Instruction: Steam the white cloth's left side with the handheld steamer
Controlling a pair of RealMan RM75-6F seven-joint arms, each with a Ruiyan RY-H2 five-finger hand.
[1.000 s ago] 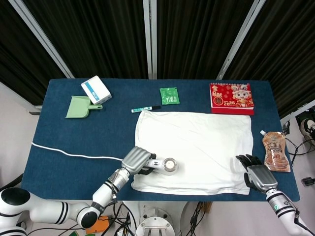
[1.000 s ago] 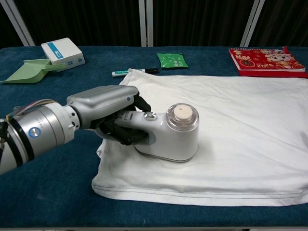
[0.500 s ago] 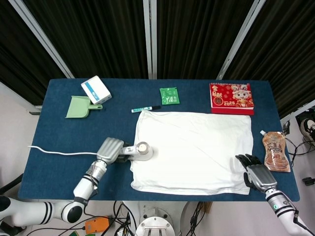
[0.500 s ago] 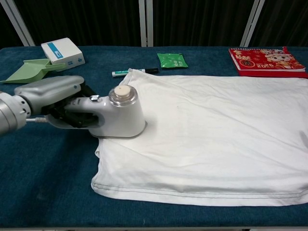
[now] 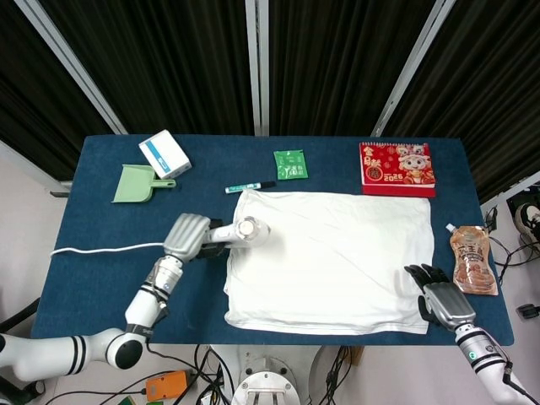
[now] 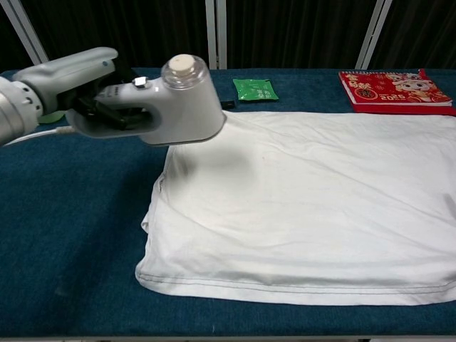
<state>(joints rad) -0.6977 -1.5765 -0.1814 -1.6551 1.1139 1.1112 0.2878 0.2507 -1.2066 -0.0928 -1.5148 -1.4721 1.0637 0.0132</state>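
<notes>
The white cloth (image 5: 337, 261) lies flat across the blue table (image 5: 110, 287). My left hand (image 5: 187, 236) grips the handle of the white handheld steamer (image 5: 245, 229), whose head is at the cloth's far left corner. In the chest view the steamer (image 6: 182, 107) hangs lifted above the cloth (image 6: 306, 206), casting a shadow on its upper left part, with my left hand (image 6: 75, 80) wrapped around the handle. My right hand (image 5: 440, 297) rests at the table's near right edge, beside the cloth's right corner, fingers apart and holding nothing.
The steamer's white cord (image 5: 101, 250) trails left over the table. Along the far side lie a green dustpan (image 5: 135, 183), a white-and-blue box (image 5: 164, 153), a marker (image 5: 250, 187), a green packet (image 5: 289, 164) and a red calendar (image 5: 396, 168). An orange pouch (image 5: 471, 260) lies at the right edge.
My left hand has carried the steamer from the cloth's near left part up along its left edge to the far left corner, lifting it off the fabric. The right hand has not moved.
</notes>
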